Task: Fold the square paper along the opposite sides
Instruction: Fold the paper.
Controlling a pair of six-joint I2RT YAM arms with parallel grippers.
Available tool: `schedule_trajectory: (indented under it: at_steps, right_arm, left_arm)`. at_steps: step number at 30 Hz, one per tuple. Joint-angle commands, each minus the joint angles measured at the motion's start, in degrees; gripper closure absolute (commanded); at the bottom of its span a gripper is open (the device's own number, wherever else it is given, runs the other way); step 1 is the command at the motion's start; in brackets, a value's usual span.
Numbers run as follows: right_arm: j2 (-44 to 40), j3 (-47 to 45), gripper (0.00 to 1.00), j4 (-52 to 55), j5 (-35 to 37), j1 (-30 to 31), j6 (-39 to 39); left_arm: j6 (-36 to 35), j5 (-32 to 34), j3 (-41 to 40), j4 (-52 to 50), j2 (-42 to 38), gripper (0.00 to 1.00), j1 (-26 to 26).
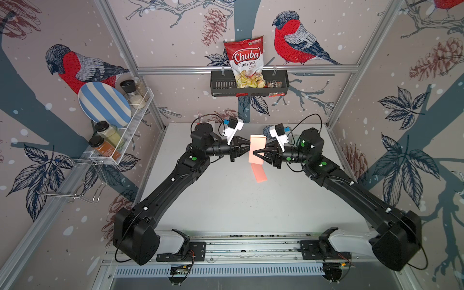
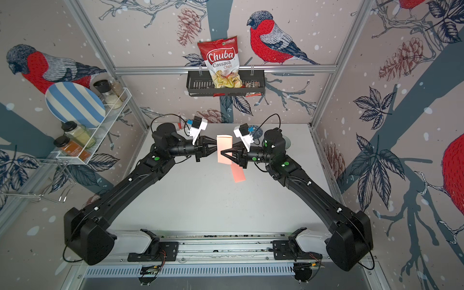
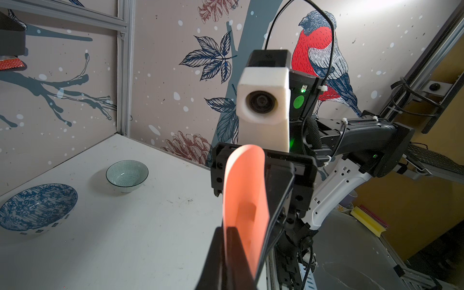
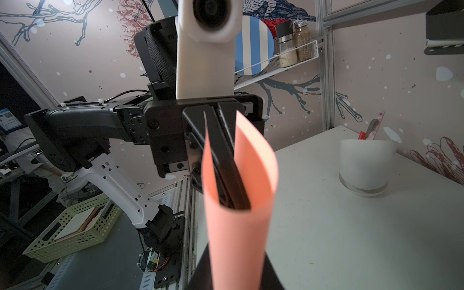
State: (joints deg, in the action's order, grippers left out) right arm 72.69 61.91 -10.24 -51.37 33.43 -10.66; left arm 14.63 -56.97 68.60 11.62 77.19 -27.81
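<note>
The square paper (image 1: 258, 143) (image 2: 224, 143) is salmon pink, held in the air above the back of the white table (image 1: 226, 200) and curled over into a loose loop. One flap hangs lower and tilted toward the front. My left gripper (image 1: 250, 148) (image 3: 227, 231) comes in from the left and is shut on one edge of the paper (image 3: 244, 180), its fingers reaching inside the loop. From the right, my right gripper (image 1: 254, 152) (image 4: 237, 251) closes round the outside of the curled paper (image 4: 241, 231), with a dark finger on each side of it.
A blue patterned bowl (image 3: 37, 206) and a small green bowl (image 3: 126, 175) sit on the table behind the right arm. A white cup (image 4: 366, 165) with utensils stands at the back left. A wire rack (image 1: 118, 118) and a chips basket (image 1: 248, 82) hang on the walls.
</note>
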Motion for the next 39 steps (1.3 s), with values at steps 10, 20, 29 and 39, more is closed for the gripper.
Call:
schedule_trajectory:
  at_steps: [10,20,29,39]
  right_arm:
    - [-0.23,0.12,0.80,-1.70,-0.31,0.23,0.38]
    - [-0.05,0.16,0.80,-1.80,-0.31,0.36,0.49]
    - [-0.19,0.15,0.82,-1.76,-0.30,0.34,0.55]
    - [-0.26,0.12,0.83,-1.91,-0.22,0.49,0.56]
  left_arm:
    - [-0.38,-0.29,-0.09,2.77,-0.37,1.00,-0.13]
    - [-0.31,-0.25,-0.07,2.79,-0.28,1.00,-0.11]
    - [-0.22,-0.36,-0.15,2.95,-0.29,1.00,-0.13]
    - [-0.21,-0.31,-0.16,2.90,-0.37,1.00,-0.14]
